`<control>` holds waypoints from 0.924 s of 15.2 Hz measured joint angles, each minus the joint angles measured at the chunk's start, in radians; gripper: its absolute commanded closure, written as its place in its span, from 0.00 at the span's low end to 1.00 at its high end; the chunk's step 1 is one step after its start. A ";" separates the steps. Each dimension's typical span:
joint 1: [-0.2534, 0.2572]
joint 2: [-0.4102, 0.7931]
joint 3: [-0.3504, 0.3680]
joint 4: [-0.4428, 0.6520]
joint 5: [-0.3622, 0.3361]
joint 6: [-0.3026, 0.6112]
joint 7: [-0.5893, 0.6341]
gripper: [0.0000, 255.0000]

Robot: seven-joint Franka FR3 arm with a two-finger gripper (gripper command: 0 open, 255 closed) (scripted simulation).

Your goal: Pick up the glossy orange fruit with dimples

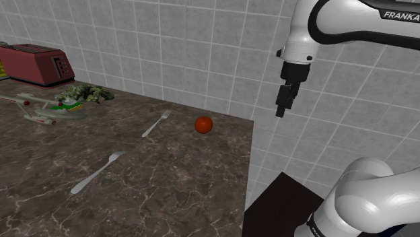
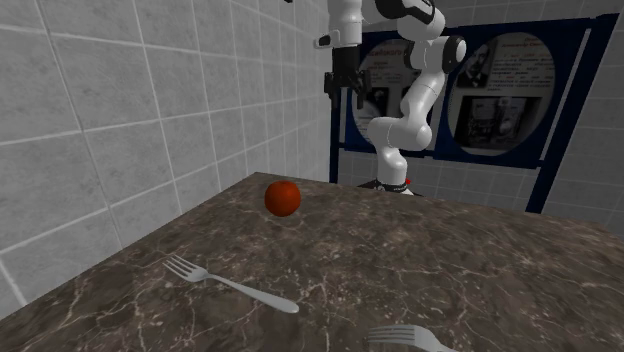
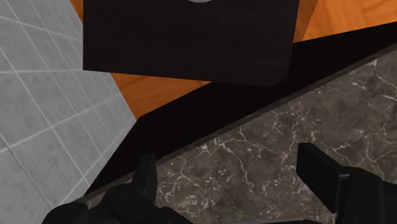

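Shoulder view: orange fruit (image 1: 204, 124) sits on the marbled counter (image 1: 168, 202), near the corner by the tiled wall.
Gripper (image 3: 230, 162): fingers spread, nothing between them, hanging high, out past the counter's edge.
Risk: it's round and glossy, so an off-centre pinch could send it rolling off.
Writing: FRANKA (image 1: 400, 15) on the arm.

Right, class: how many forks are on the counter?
2. The far fork lies left of the orange fruit in the shoulder view; the near fork lies closer to that camera. None seems hidden.
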 measured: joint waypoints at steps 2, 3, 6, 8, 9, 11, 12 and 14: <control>-0.001 0.010 0.008 -0.002 0.008 0.015 0.016 0.00; -0.004 0.024 0.016 -0.008 0.017 0.041 0.036 0.00; -0.012 0.078 0.057 -0.026 0.056 0.138 0.124 0.00; -0.018 0.109 0.085 -0.041 0.081 0.203 0.185 0.00; -0.021 0.133 0.100 -0.042 0.092 0.237 0.216 0.00; -0.028 0.180 0.125 -0.049 0.110 0.311 0.272 0.00; -0.033 0.206 0.136 -0.053 0.116 0.350 0.299 0.00; -0.041 0.266 0.163 -0.036 0.129 0.415 0.359 0.00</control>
